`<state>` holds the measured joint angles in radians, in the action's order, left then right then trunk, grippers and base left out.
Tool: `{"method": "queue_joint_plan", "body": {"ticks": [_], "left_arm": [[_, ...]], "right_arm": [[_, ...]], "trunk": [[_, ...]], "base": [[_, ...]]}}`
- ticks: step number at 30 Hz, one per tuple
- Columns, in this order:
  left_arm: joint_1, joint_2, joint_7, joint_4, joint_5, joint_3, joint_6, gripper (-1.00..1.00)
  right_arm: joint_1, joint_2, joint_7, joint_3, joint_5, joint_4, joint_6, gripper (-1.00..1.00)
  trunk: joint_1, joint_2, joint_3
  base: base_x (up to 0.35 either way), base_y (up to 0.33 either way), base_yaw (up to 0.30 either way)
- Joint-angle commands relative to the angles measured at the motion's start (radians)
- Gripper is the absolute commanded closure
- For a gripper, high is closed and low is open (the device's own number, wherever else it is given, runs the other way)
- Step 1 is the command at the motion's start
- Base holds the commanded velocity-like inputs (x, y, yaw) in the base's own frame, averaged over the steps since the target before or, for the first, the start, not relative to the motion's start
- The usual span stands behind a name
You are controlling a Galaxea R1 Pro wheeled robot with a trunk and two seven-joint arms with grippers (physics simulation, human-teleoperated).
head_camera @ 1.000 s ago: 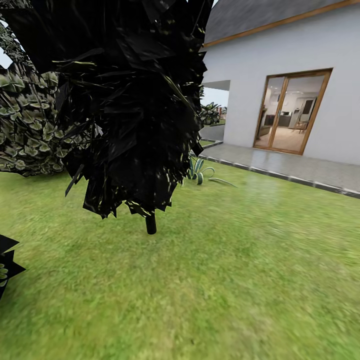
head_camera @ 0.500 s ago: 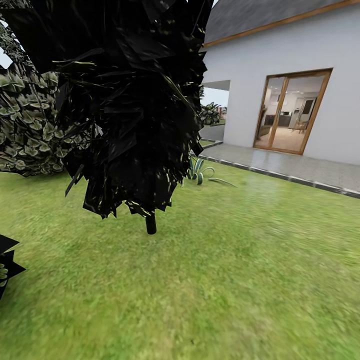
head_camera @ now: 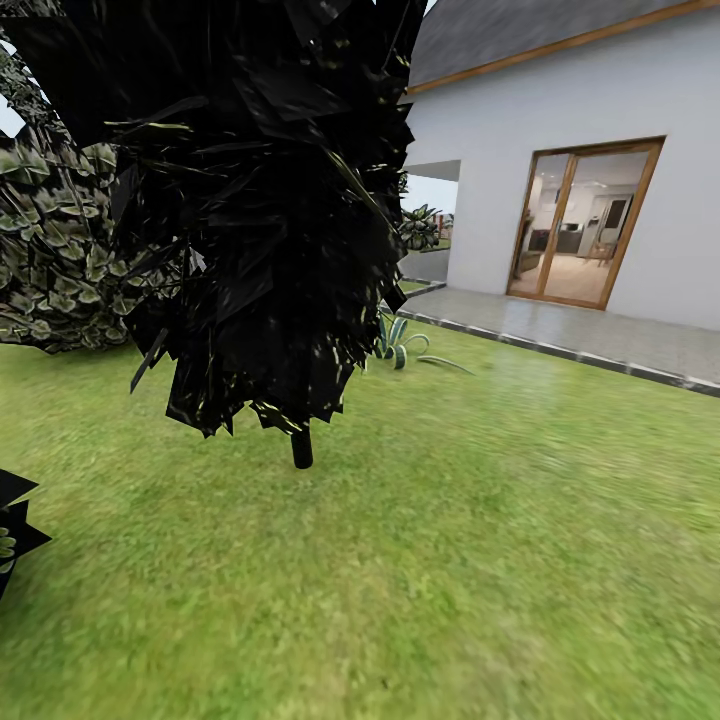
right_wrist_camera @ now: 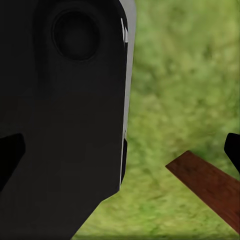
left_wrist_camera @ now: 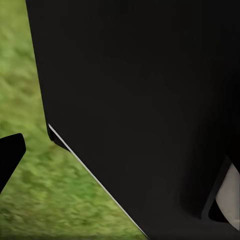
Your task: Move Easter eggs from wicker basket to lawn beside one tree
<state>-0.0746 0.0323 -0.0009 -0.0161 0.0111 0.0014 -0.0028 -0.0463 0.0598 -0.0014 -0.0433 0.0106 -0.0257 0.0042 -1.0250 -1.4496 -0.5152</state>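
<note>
The Easter eggs and the wicker basket are out of view. The lawn [head_camera: 450, 560] spreads as short green grass across the head view, with nothing lying on it here. In the left wrist view, my left gripper [left_wrist_camera: 120, 155] hangs over grass beside a large black part of my own body; one dark fingertip [left_wrist_camera: 10, 155] shows at the picture's edge, set wide. In the right wrist view, my right gripper [right_wrist_camera: 120, 150] is open and empty, with a dark fingertip [right_wrist_camera: 232, 150] at each edge of the picture.
A dark-leaved tree [head_camera: 250, 200] on a short thin trunk [head_camera: 301, 450] stands close ahead on the left. Behind it is a leafy bush [head_camera: 50, 260]. A white house with a glass door [head_camera: 585, 225] and a paved strip [head_camera: 600, 340] lies to the right. A brown plank [right_wrist_camera: 210, 187] lies on the grass.
</note>
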Motion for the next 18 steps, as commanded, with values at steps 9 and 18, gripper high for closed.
{"method": "queue_joint_plan", "body": {"ticks": [9, 18], "left_arm": [[-0.001, 0.0, 0.0, -0.001, 0.001, 0.0, 0.0, -1.0], [-0.001, 0.0, 0.0, -0.001, 0.001, 0.0, 0.0, -1.0]], "right_arm": [[-0.001, 0.0, 0.0, -0.004, 0.001, -0.002, 0.0, -1.0], [-0.001, 0.0, 0.0, -0.004, 0.001, -0.002, 0.0, -1.0]], "trunk": [[0.0, 0.0, -0.001], [0.0, 0.0, -0.001]], "base": [[0.0, 0.0, 0.0], [0.0, 0.0, 0.0]]}}
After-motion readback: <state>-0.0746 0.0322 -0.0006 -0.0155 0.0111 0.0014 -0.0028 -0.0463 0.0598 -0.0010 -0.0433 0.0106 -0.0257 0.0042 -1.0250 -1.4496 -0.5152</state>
